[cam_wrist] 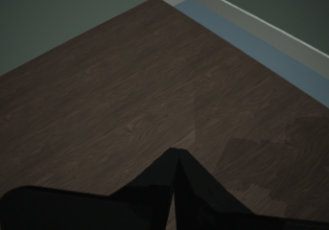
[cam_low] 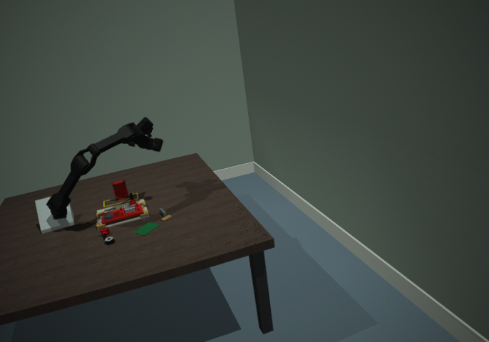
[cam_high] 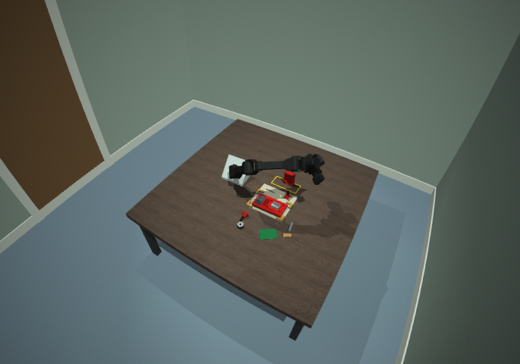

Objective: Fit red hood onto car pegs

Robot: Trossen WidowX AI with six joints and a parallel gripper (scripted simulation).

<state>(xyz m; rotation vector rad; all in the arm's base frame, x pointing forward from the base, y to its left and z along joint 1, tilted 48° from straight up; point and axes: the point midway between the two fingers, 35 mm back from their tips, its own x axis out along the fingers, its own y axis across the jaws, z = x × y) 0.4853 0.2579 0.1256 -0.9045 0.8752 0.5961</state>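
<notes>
The red chassis sits in the cream jig with orange corners, with the grey engine block on its deck. The pegs are too small to make out. A red block-like part, apparently the hood, stands on edge at the yellow outline behind the jig, apart from the chassis. Its corner holes cannot be made out. My gripper is shut and empty, its fingertips meeting in the wrist view. It is high above the table, beyond the red part and away from the jig.
A yellow outline lies behind the jig. A small red part and a wheel lie beside it. A green plate, a tan block and a grey bar lie in front.
</notes>
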